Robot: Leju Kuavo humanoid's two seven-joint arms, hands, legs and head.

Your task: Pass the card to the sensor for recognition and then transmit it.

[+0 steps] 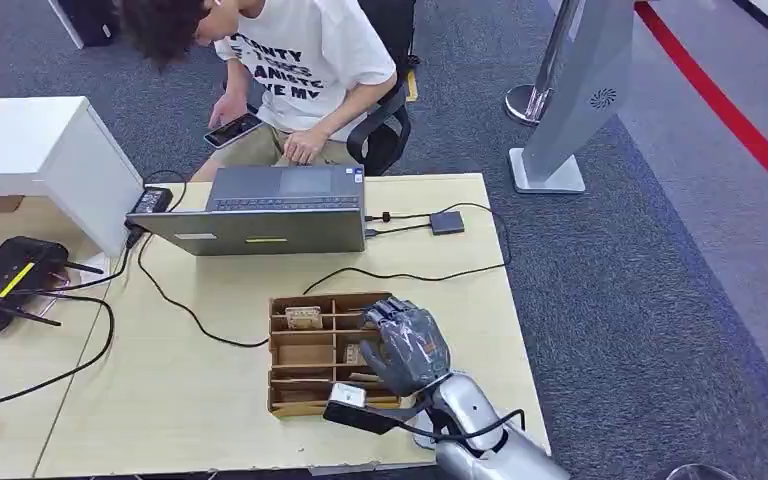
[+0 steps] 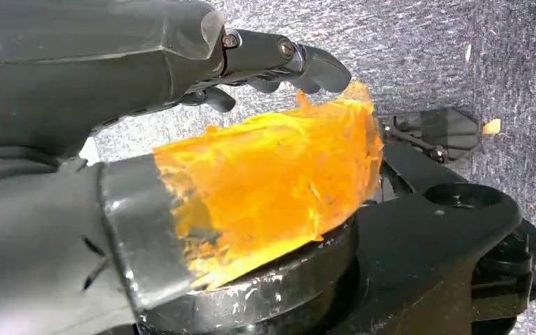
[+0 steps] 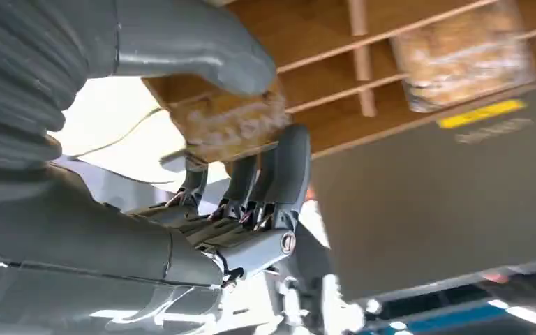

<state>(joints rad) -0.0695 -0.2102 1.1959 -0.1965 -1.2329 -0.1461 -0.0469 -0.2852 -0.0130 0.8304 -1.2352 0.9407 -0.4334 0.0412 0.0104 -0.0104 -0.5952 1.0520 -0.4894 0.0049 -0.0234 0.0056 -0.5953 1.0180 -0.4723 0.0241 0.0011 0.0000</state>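
My right hand reaches down into the right side of a cardboard divider box near the table's front edge. In the right wrist view its thumb and dark fingers pinch a brownish card at a slot of the box. Another card lies in a far compartment and appears again as card. A small dark sensor pad sits on the table beyond the box, wired to the laptop. My left hand hangs over the carpet, fingers apart, holding nothing; its thumb has an orange covering.
A person sits behind the table with a phone. Black cables cross the tabletop left of the box. A black router and a white cabinet stand at the left. A grey stand rises on the carpet at the right.
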